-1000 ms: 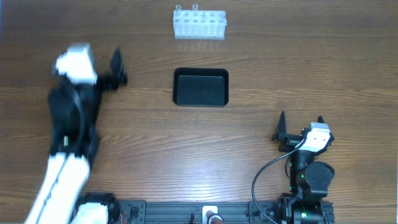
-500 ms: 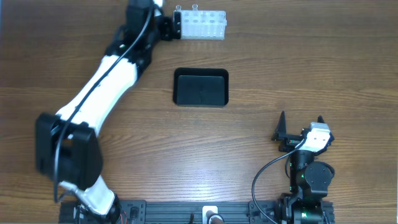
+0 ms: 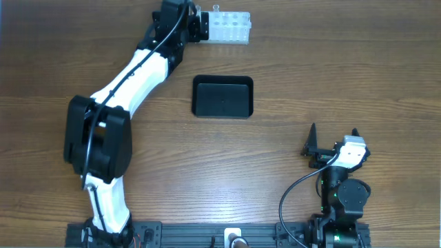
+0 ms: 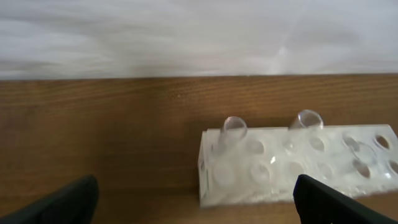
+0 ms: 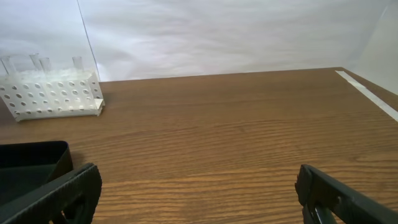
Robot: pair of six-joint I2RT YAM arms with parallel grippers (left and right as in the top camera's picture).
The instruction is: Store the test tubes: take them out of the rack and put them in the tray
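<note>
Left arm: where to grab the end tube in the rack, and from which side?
Probably pinch the end tube by its bare top above the rack, left gripper coming from the front, slanting down: it stands upright, its body sunk in the hole.

White rack (image 3: 231, 29); black tray (image 3: 222, 96); brown woodgrain table (image 3: 358, 76).

No text, label, number or sign could be read in any of the views. The rack (image 3: 227, 29), the tray (image 3: 222, 97) and the table (image 3: 358, 69) carried no legible mark.
</note>
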